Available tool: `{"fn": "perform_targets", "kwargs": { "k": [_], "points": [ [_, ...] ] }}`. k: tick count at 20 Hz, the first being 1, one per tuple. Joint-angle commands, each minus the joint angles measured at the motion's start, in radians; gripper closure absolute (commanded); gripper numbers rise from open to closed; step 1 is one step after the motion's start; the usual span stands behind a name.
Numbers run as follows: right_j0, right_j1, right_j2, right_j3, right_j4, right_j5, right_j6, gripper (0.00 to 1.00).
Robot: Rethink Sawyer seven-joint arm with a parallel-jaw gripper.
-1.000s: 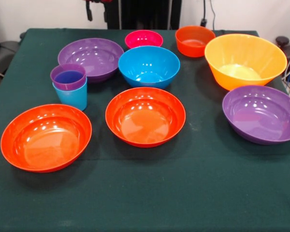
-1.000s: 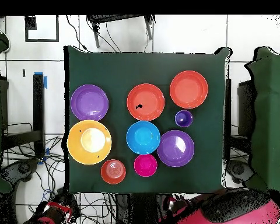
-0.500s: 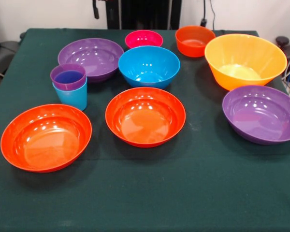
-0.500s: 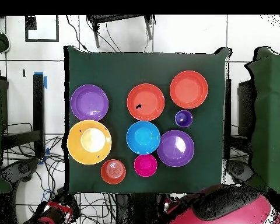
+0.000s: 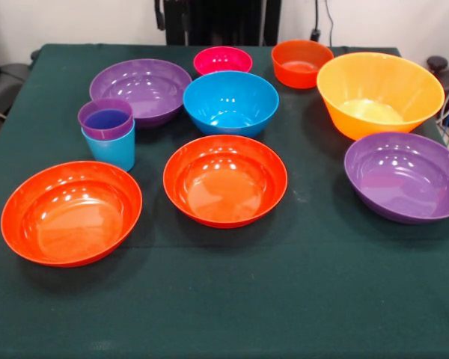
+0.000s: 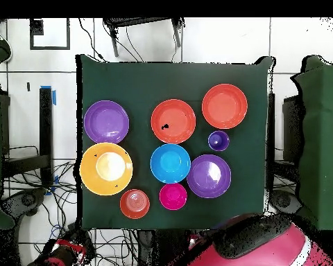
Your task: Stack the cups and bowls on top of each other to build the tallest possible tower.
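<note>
Purple cup [image 5: 105, 118] nests in light blue cup [image 5: 111, 147], tower base; eight bowls lie spread, separate, across worktop [image 5: 232, 299]. Jaws in view.

A table [image 5: 299, 299] under a dark green cloth carried everything. On it stood two orange-red bowls [image 5: 72, 212] [image 5: 225, 179], two purple bowls [image 5: 141, 90] [image 5: 404, 176], a blue bowl [image 5: 230, 102], a pink bowl [image 5: 222, 60], a small orange bowl [image 5: 301, 63] and a yellow-orange bowl [image 5: 379, 93]. A light blue cup [image 5: 111, 149] stood just beside one purple bowl, perhaps touching it, with a purple cup [image 5: 105, 118] nested in it.
</note>
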Motion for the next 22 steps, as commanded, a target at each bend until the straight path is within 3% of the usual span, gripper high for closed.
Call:
{"fn": "perform_targets", "kwargs": {
  "k": [1,22],
  "points": [
    [0.052,0.039,0.089,-0.026,0.090,-0.067,0.138,0.00],
    [0.147,0.064,0.096,-0.009,0.210,-0.131,0.151,0.00]
  ]
}}
